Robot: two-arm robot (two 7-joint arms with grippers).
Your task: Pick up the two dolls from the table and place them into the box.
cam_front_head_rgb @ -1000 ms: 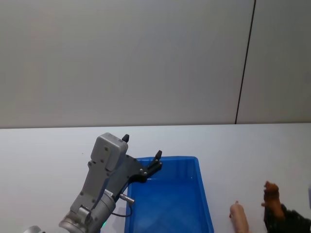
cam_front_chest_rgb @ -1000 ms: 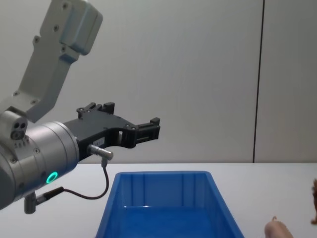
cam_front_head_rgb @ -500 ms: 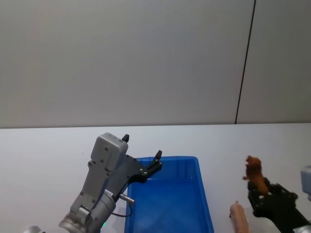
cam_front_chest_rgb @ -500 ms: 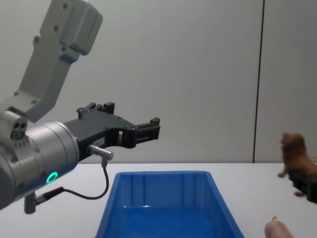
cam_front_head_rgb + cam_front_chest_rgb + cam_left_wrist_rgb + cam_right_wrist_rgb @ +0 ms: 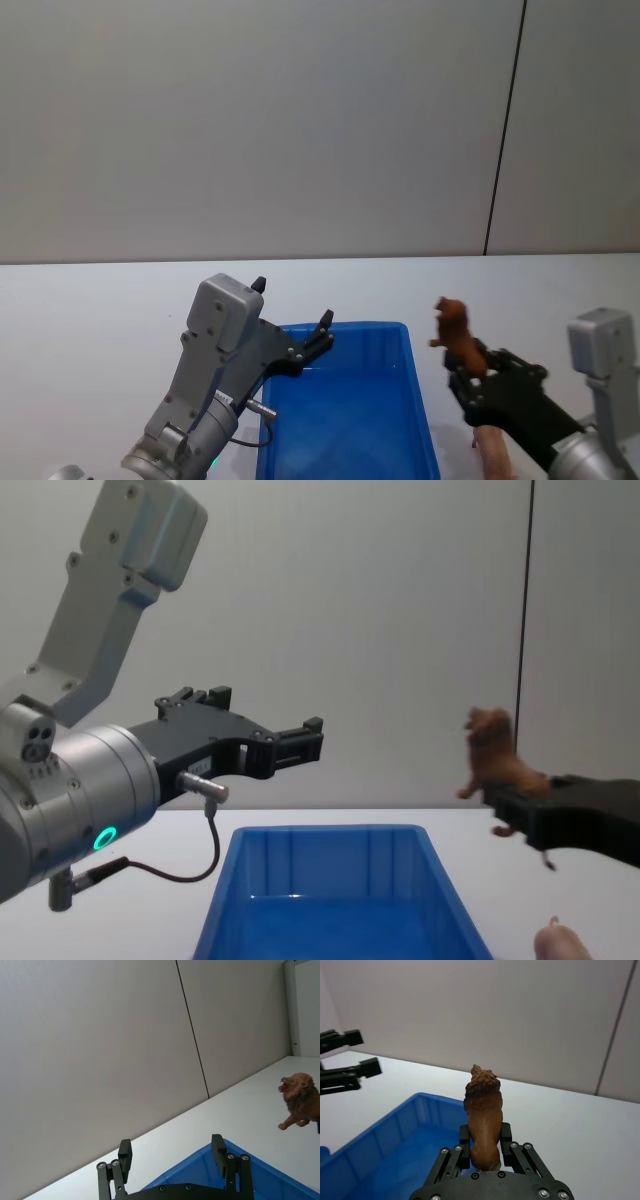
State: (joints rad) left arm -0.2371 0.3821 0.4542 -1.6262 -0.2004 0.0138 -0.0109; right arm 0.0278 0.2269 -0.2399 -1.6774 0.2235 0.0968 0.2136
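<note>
Below the brown doll (image 5: 457, 335), head view shows, seemingly, pink doll (image 5: 493, 458).

I'm looking at a plain white surface (image 5: 90, 310) that runs back to a grey wall. A bright blue plastic bin (image 5: 350, 327) sits on it near the middle, open side up. On the bin's right a pale pink doll (image 5: 493, 455) lies on the white top, near the bin's wall but apart from it.

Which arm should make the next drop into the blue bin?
Right. The right gripper grips the brown lion doll, lifted beside the right rim of the blue bin; the left gripper hangs open and empty.
</note>
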